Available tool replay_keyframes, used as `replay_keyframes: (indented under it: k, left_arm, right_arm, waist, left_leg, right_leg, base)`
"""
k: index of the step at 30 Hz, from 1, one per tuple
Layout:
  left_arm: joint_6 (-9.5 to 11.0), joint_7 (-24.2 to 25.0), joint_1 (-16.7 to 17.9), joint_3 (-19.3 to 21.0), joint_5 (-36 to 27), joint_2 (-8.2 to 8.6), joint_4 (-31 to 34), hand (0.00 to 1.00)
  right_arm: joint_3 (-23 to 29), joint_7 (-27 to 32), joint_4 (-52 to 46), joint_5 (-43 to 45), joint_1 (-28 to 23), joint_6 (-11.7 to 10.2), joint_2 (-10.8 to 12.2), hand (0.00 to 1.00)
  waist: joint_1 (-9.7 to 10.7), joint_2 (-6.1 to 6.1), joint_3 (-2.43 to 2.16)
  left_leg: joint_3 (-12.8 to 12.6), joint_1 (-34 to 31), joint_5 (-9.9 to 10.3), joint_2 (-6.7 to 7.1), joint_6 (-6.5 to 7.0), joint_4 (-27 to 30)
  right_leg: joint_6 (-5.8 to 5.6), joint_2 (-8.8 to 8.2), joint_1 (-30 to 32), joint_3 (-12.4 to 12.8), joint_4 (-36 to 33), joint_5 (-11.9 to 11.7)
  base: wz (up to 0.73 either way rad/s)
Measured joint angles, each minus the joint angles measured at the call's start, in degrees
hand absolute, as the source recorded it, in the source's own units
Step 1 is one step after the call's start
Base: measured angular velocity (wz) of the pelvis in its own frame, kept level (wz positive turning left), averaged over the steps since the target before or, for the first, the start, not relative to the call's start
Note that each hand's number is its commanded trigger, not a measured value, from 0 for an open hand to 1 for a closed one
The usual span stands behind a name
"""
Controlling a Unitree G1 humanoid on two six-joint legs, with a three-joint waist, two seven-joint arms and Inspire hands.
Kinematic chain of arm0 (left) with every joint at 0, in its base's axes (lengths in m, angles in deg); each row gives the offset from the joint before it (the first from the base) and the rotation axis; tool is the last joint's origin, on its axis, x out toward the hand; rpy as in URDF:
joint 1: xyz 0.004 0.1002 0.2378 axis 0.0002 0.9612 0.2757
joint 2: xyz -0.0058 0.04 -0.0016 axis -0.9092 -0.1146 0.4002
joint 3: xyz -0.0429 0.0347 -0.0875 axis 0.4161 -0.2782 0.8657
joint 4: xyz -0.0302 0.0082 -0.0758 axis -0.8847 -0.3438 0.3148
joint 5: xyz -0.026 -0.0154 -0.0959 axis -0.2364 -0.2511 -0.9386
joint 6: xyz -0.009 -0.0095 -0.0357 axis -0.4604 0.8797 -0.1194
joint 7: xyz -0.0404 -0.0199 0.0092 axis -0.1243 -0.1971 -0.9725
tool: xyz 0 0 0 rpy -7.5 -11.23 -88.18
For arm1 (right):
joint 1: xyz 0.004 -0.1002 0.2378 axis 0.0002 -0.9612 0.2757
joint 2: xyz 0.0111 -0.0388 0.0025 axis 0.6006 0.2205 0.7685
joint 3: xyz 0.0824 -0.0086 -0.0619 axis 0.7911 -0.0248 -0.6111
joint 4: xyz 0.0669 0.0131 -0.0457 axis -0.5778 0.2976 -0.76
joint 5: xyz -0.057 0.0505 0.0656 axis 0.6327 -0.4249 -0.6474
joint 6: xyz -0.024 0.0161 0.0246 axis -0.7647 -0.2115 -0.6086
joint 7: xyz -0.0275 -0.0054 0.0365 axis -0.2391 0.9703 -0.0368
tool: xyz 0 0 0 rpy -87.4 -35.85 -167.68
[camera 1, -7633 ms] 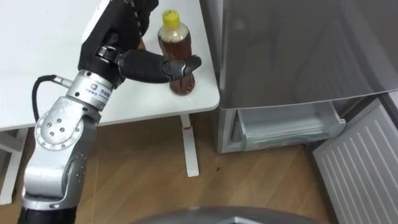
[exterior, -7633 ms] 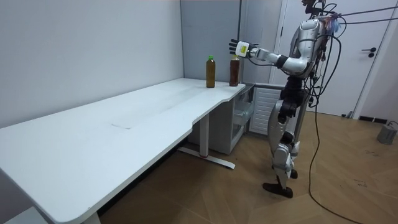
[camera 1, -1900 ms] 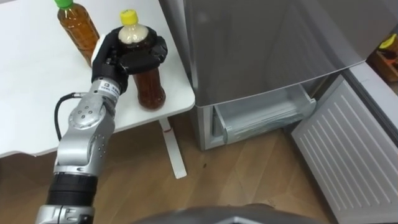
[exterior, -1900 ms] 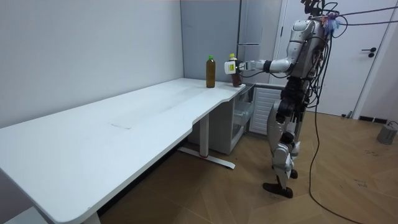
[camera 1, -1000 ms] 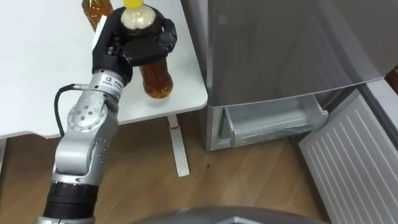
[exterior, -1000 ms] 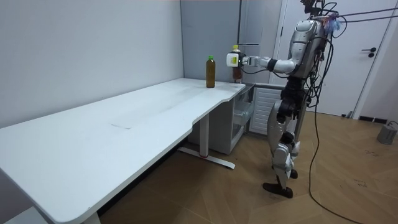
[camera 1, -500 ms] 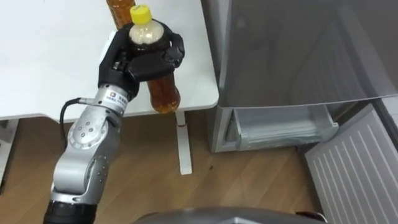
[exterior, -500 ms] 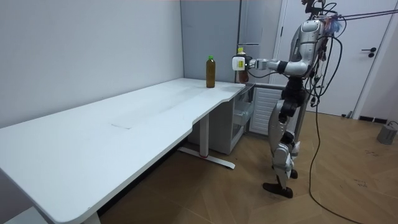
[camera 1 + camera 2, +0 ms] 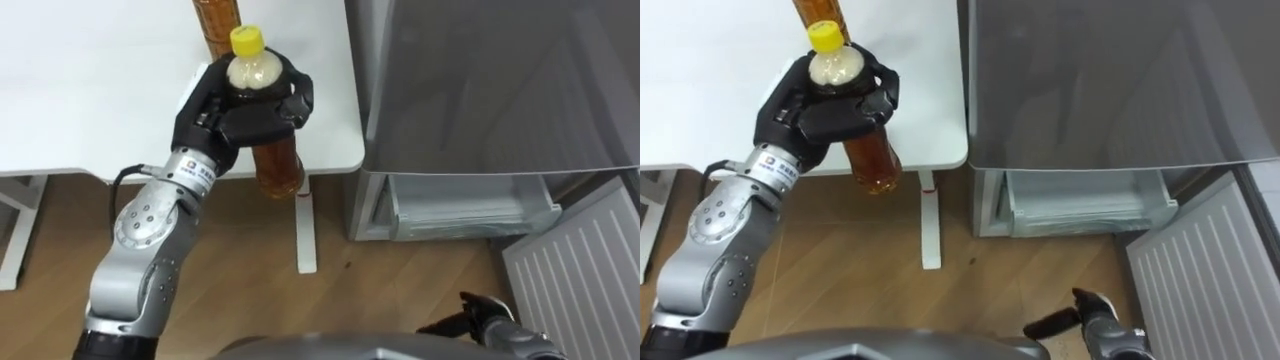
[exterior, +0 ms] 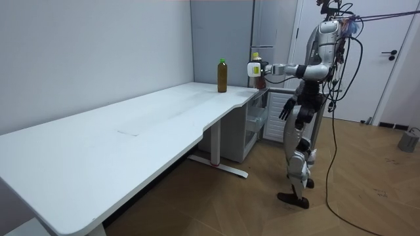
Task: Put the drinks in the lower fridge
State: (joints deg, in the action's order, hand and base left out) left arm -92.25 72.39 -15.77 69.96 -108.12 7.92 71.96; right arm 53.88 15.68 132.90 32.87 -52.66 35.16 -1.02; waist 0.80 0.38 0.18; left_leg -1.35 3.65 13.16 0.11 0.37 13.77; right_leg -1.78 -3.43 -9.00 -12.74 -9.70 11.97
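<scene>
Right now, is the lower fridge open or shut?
Open: the lower fridge door stands swung out, ribbed inner side showing, and the clear drawer inside is exposed. The left hand grips the bottle.

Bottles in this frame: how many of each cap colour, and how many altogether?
Yellow-capped bottle: 1, held in the left hand.
Green-capped bottle: 1, standing on the white table.
Total: 2 bottles.
</scene>
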Motion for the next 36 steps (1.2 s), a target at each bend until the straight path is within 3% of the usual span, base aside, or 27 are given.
replay_keyframes:
  k: [5,12,19,27,36]
  left_arm:
    - [0.6,0.4,0.3,-1.1,0.2,-0.47,0.0,1.0]
    - [0.6,1.4,5.2,-1.1,0.2,-0.45,-0.5,1.0]
    - [0.6,1.5,5.3,-1.0,0.3,-0.53,-2.1,1.0]
    - [0.7,1.4,5.3,-1.1,0.3,-0.24,-3.5,1.0]
    - [1.2,1.4,5.3,-1.2,2.2,-0.42,-6.4,1.0]
  right_arm:
    - [-2.2,-1.9,-4.7,0.2,0.5,-0.7,0.0,0.0]
    - [-4.0,-4.9,-10.9,0.9,0.4,-0.4,0.0,0.0]
    - [-4.0,-7.0,-16.1,1.2,-0.2,-0.6,0.2,0.0]
    - [-4.3,-11.1,-25.7,1.2,-2.6,-0.5,1.6,0.0]
    - [-6.7,-18.2,-32.8,0.3,-3.3,-0.5,1.4,0.0]
  waist:
    - [0.0,-0.04,-0.02]
    - [0.0,0.59,0.14]
    - [-1.2,1.55,0.09]
    - [-1.0,1.27,0.09]
    - [-1.2,0.78,0.4]
  left_leg:
    - [0.0,0.0,-0.1,0.19,0.08,-0.1]
    - [0.0,0.1,-0.2,0.27,0.16,-0.1]
    - [0.1,0.0,-0.2,0.31,0.16,-0.1]
    - [0.6,-0.4,-0.2,0.41,0.16,0.1]
    - [0.7,-2.0,-0.1,0.38,0.23,1.0]
  right_leg:
    - [0.0,-0.17,-0.1,0.0,0.0,0.0]
    - [-0.01,-0.31,0.0,0.0,-0.1,0.0]
    - [-0.01,-0.33,0.0,-0.1,-0.1,0.0]
    - [-0.02,-0.44,-0.1,-1.0,-0.1,0.0]
    - [-0.03,-0.52,0.8,-1.6,-0.5,0.0]
  base:
    - [0.0]
    - [0.0]
    - [0.0]
    - [0.04]
    - [0.03]
